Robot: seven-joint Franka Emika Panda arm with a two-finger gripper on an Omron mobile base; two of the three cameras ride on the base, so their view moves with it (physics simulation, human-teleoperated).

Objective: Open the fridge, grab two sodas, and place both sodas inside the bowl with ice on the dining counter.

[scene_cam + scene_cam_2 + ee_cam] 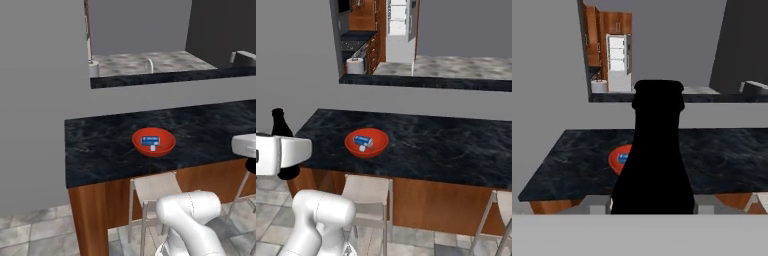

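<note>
Black bottle (654, 155) upright in closed claw; blue can (363, 141) in bowl (378, 146).

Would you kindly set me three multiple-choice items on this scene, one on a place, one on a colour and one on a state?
1. Where is the blue can?
A. inside the bowl
B. on a stool
C. on the floor

2. What colour is the bowl?
A. white
B. red-orange
C. green

3. What state is the gripper in?
A. wide open and empty
B. shut on the blue can
C. shut on the black bottle

Answers:
1 A, the can lies within the bowl's rim on the dining counter.
2 B, it stands out red-orange against the black marble top.
3 C, in the hand view the bottle rises directly from between the fingers.
</note>
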